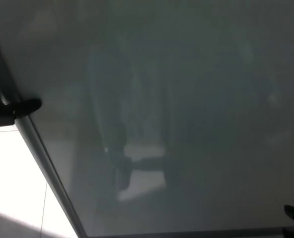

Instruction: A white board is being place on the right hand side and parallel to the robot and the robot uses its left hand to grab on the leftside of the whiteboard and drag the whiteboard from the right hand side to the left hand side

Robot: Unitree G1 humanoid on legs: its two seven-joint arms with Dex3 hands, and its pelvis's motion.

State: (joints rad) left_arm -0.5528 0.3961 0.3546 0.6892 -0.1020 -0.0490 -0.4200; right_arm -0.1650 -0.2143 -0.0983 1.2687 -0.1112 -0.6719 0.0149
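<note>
You see the black left hand [8,110] grasping the grey metal frame edge [35,144] of the large glossy whiteboard [177,114], which carries no readable writing.

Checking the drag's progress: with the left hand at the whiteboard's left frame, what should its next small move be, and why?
Probably keep pulling leftward. The left hand grips the whiteboard at its left frame, one finger lying over the front, and the board fills nearly the whole view.

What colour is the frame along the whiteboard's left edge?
Grey, a dull metal tone, on the whiteboard frame in the head view, beside the left hand.
</note>
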